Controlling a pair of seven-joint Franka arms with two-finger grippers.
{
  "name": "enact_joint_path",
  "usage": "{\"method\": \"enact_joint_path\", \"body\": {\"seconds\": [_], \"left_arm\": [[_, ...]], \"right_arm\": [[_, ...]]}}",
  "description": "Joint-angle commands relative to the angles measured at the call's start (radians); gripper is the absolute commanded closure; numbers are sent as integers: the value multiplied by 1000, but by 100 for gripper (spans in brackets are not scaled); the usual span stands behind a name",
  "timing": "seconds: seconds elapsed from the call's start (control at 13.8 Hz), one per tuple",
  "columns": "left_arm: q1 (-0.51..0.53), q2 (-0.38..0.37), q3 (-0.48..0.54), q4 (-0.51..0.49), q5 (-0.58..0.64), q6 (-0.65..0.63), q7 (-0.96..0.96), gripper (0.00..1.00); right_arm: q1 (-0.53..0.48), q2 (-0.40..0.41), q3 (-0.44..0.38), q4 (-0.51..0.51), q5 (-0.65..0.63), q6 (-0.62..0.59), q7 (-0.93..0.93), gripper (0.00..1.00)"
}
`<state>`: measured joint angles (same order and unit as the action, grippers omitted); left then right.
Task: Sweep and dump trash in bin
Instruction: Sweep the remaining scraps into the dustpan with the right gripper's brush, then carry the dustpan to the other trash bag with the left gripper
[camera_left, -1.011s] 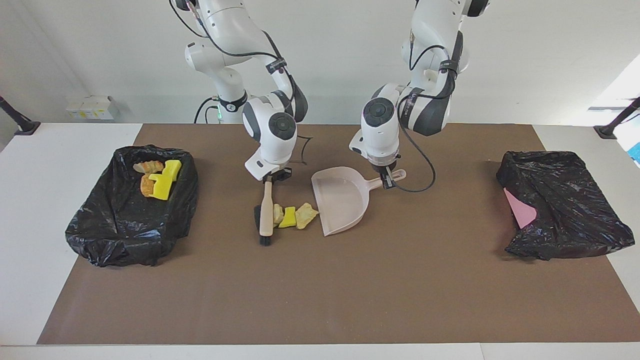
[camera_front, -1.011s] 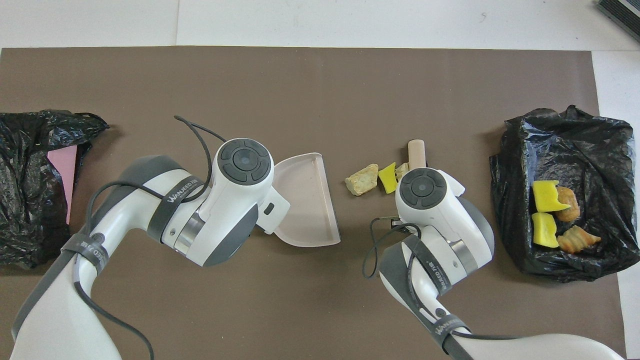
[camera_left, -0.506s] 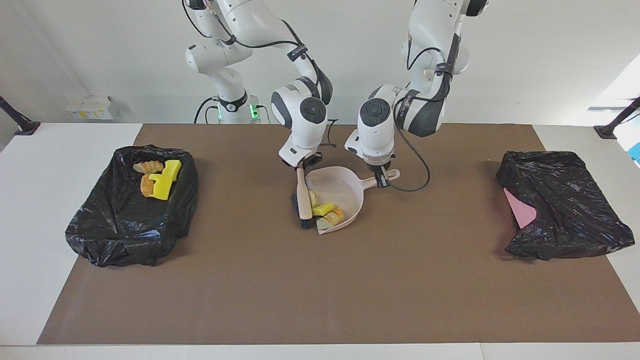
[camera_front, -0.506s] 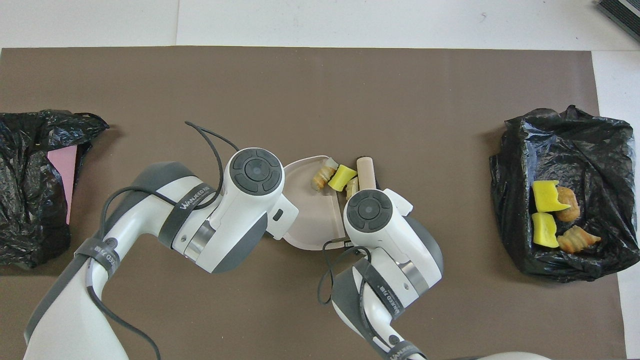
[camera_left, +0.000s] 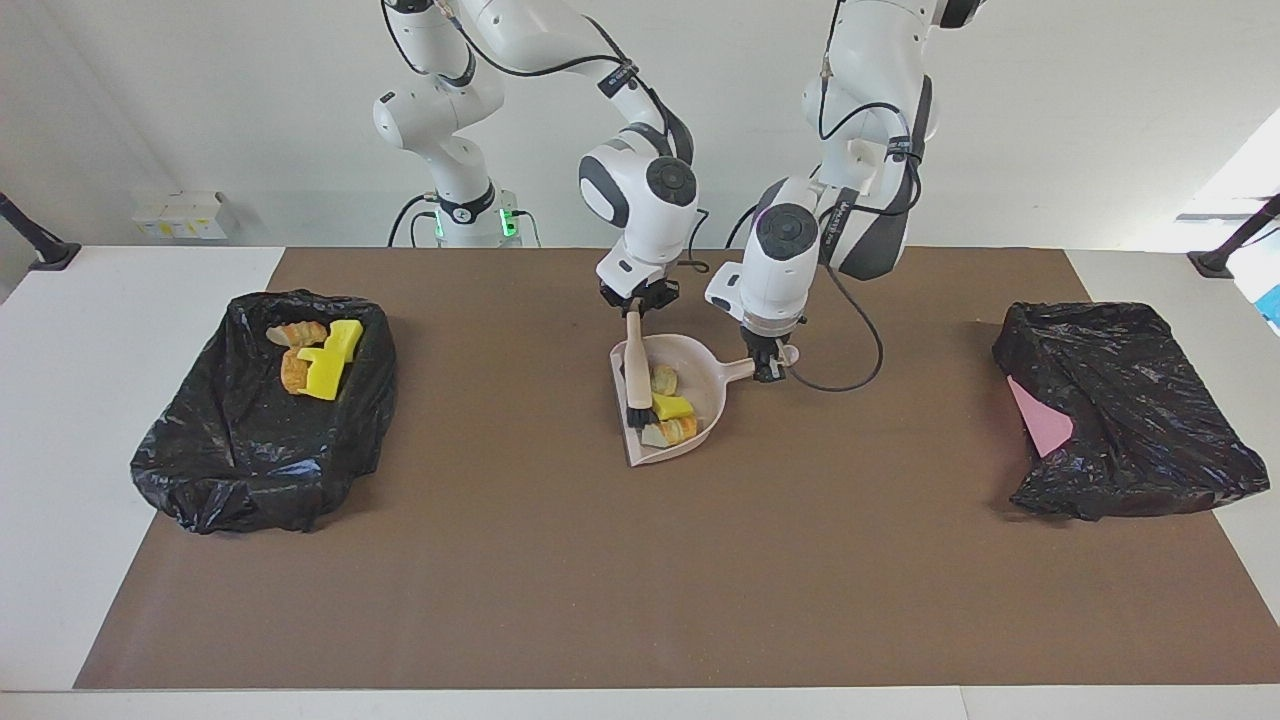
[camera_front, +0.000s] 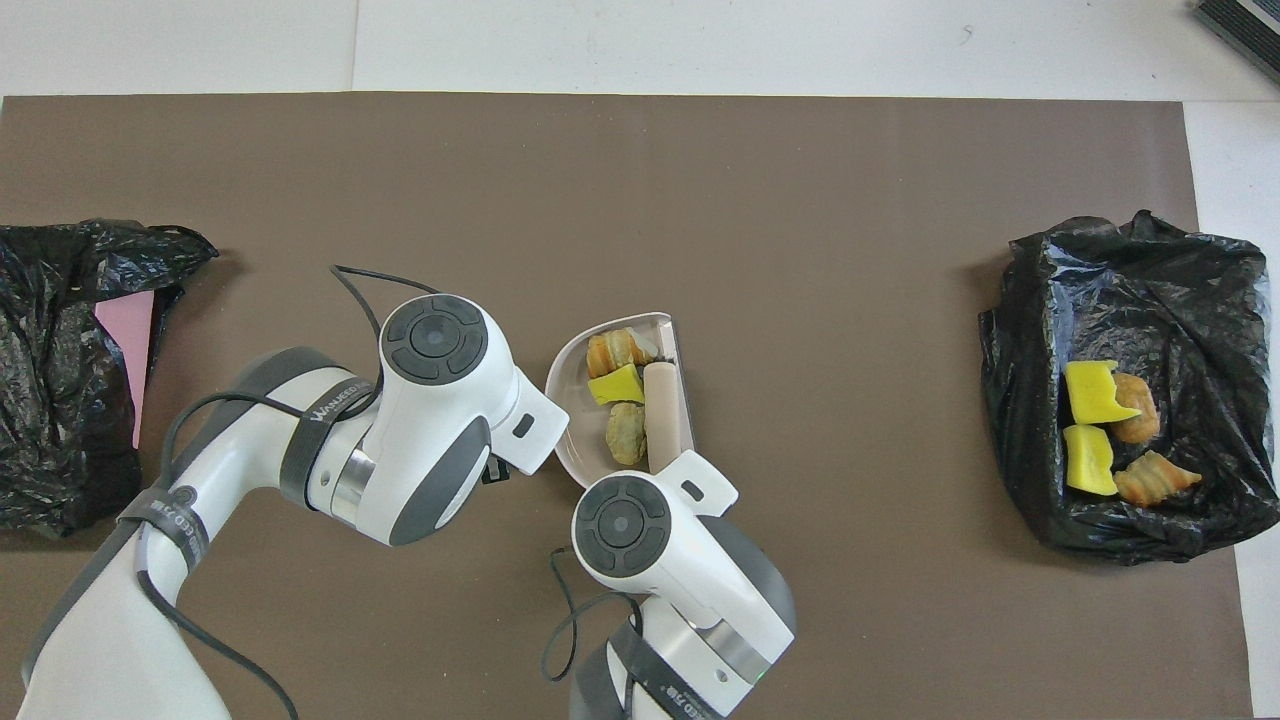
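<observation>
The beige dustpan (camera_left: 703, 378) (camera_front: 572, 398) sits mid-table on the brown mat. My left gripper (camera_left: 768, 366) is shut on its handle. It holds three bits of trash: a yellow sponge chunk (camera_left: 673, 407) (camera_front: 615, 386), a bread-like lump (camera_left: 679, 430) (camera_front: 619, 351) and a darker lump (camera_left: 663, 380) (camera_front: 627, 432). My right gripper (camera_left: 637, 303) is shut on the brush (camera_left: 636, 372) (camera_front: 662, 415). The brush lies along the pan's mouth, bristles against the trash. In the overhead view both grippers are hidden under their wrists.
A black-bagged bin (camera_left: 230, 450) (camera_front: 1180, 290) at the right arm's end holds yellow chunks (camera_left: 326, 375) and bread-like lumps. Another black-bagged bin (camera_left: 1130, 400) (camera_front: 50, 400) with a pink sheet stands at the left arm's end.
The right gripper drew the brush toward the left arm's end, pushing the three bits off the mat into the dustpan. The right hand then shifted nearer to the robots.
</observation>
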<state>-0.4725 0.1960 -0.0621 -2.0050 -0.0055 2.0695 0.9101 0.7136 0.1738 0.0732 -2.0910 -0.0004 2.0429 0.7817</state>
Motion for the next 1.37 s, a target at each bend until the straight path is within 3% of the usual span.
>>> {"method": "enact_joint_path", "body": {"seconds": [0.0, 0.36, 0.58, 0.87, 1.3], "left_arm": [[37, -23, -4, -34, -33, 47, 42, 100], [139, -27, -2, -17, -59, 43, 162, 100], [210, -27, -1, -6, -59, 40, 243, 100], [319, -43, 1, 31, -59, 28, 366, 100], [500, -61, 10, 144, -48, -109, 579, 100]], "right_arm": [[21, -22, 0, -3, -3, -41, 8, 100], [-5, -37, -7, 166, 36, -338, -139, 100], [-10, -42, -9, 207, 124, -421, -133, 100], [6, -80, -10, 126, 284, -412, -73, 100], [196, -94, -1, -1, 292, -210, 152, 100]]}}
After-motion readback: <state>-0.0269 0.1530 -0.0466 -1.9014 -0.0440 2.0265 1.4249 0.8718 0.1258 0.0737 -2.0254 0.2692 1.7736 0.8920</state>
